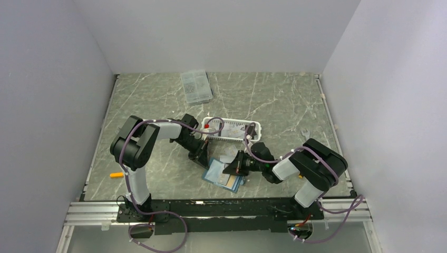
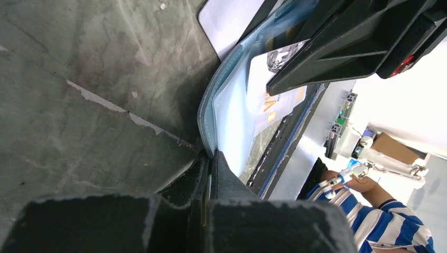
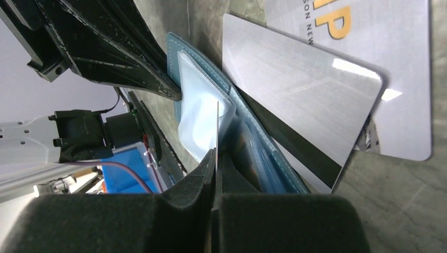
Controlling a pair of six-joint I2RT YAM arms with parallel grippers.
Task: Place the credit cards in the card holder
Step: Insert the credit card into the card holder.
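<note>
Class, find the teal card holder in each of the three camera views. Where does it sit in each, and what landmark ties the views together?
Top external: card holder lies open, low centre, below the white basket.
Left wrist: card holder at centre, its teal edge pinched by the left end effector.
Right wrist: card holder centre-left, behind the thin credit card the right end effector grips.
Shared landmark: the grey marbled table.

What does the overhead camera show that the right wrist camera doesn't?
Only overhead: the white basket and the clear box farther back. Only the right wrist: a thin card pinched edge-on in the right gripper, and orange letters on a pale card. Both: the blue wallet, lying open.
</note>
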